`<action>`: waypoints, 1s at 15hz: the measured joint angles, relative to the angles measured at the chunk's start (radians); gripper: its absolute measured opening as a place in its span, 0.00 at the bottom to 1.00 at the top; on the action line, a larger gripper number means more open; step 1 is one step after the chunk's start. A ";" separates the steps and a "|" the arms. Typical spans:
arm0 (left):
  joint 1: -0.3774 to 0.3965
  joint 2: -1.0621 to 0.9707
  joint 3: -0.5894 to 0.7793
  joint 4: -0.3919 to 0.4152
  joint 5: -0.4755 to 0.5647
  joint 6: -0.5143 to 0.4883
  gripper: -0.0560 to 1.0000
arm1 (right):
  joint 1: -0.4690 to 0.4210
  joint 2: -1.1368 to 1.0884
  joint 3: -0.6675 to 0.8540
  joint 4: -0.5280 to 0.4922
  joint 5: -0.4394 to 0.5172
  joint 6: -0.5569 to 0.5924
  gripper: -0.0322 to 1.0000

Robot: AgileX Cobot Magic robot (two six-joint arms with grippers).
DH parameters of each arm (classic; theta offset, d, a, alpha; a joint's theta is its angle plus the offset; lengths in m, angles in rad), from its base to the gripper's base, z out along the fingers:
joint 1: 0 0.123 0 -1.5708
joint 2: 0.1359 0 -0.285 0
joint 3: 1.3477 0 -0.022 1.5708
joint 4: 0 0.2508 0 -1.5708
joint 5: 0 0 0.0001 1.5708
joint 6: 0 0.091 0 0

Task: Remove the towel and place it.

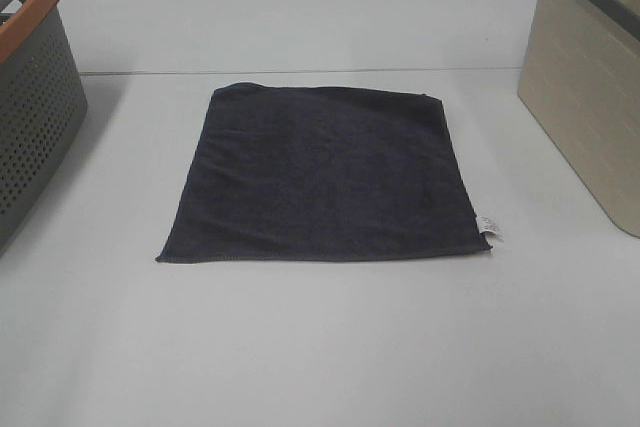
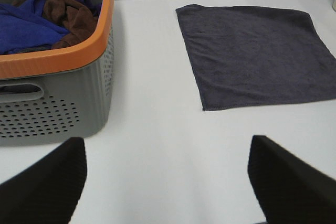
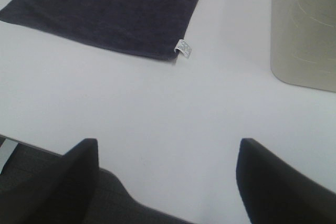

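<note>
The left gripper [image 2: 167, 182] is held with its jaws spread wide and nothing is gripped between them. The right gripper [image 3: 167, 182] is likewise held parted and unloaded. Neither arm is seen in the exterior high view.

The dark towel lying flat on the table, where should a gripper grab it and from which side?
The towel lies flat and spread out, so no fold offers itself; pinching a corner from above is probably best. The near corner by the white tag lies closest to the right gripper, which is open. The opposite near corner faces the open left gripper.
</note>
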 joint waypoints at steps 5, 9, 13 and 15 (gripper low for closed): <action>0.000 -0.116 0.014 -0.027 0.097 0.077 0.79 | 0.000 -0.054 0.003 0.012 -0.002 -0.007 0.73; 0.000 -0.127 0.020 -0.085 0.097 0.157 0.78 | 0.000 -0.129 0.003 0.017 -0.003 -0.019 0.73; 0.000 -0.127 0.024 -0.079 0.096 0.136 0.77 | 0.000 -0.132 0.003 0.027 -0.003 -0.031 0.73; 0.000 -0.127 0.029 -0.077 0.096 0.133 0.77 | 0.000 -0.132 0.003 0.027 -0.003 -0.033 0.73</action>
